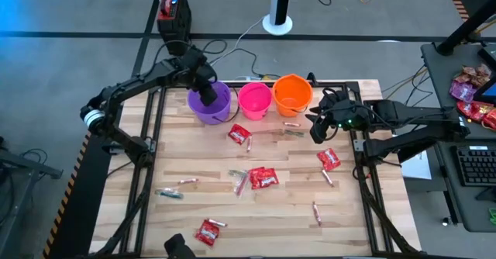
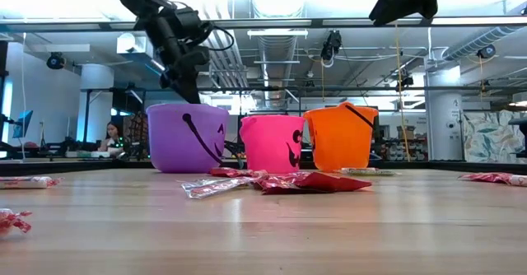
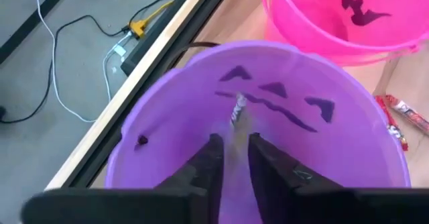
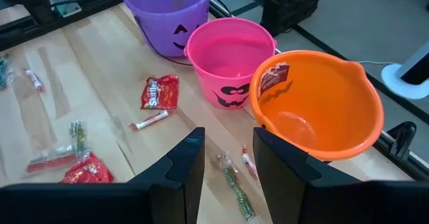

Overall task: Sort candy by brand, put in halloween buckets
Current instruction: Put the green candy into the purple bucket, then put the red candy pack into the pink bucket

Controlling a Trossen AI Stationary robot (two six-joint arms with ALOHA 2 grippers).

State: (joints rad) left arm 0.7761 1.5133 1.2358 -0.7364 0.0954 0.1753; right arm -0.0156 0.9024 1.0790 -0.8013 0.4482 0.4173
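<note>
Three buckets stand in a row at the table's far edge: purple (image 1: 211, 104), pink (image 1: 255, 100) and orange (image 1: 292, 94). My left gripper (image 3: 235, 143) hangs over the purple bucket (image 3: 268, 117), fingers a little apart and pointing into it. A thin candy stick (image 3: 237, 110) shows blurred at their tips. My right gripper (image 1: 318, 127) is open and hovers just right of the orange bucket (image 4: 315, 103), which has a red packet (image 4: 271, 80) on its inner wall. Red packets (image 1: 262, 178) and thin sticks (image 1: 291, 125) lie scattered on the table. My left gripper has a thin stick (image 3: 236, 117) blurred in the gap at its fingertips, over the inside of the purple bucket. I cannot tell whether the fingers touch it.
More red packets (image 1: 239, 133) (image 1: 328, 159) (image 1: 208, 232) and sticks (image 1: 188, 181) (image 1: 316, 211) lie over the middle and near part of the wooden table. A heap of red and pink wrappers (image 1: 471, 92) sits on a side desk to the right. Cables run behind the buckets.
</note>
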